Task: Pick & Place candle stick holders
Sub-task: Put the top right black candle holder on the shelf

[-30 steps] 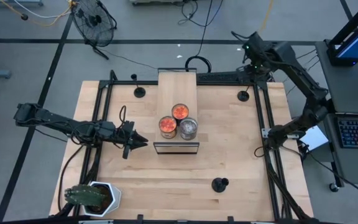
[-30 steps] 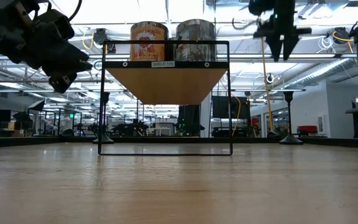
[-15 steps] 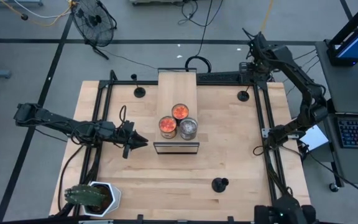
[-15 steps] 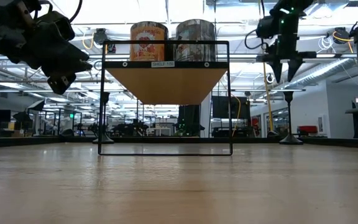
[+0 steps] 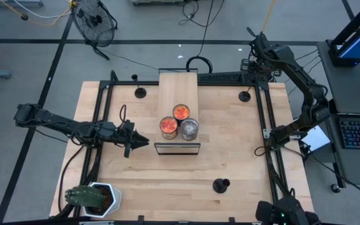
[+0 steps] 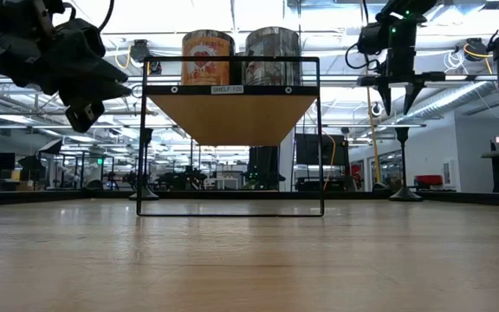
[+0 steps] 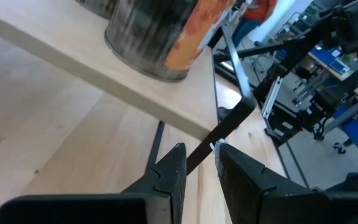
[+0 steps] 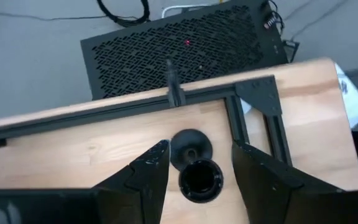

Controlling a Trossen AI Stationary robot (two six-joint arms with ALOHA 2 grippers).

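Note:
Three black candle stick holders stand upright on their disc bases on the wooden table: one at the far left, one at the far right, one near the front. My right gripper hangs open above the far right holder, pointing steeply down. Its fingertips stay above the stem top, one to either side, and touch nothing. My left gripper hovers left of the shelf's front leg. In the left wrist view its fingers stand a narrow gap apart with nothing between them.
A black wire-frame shelf with a wooden board stands mid-table and carries three cans. A potted plant sits at the near left corner. A black frame rail runs along the far edge, just behind the far right holder.
My right gripper has come down and slightly toward the table's right edge, over the far right holder. It has rolled about its own axis, so both fingers now show side by side in the low view. For the last half second it has kept still.

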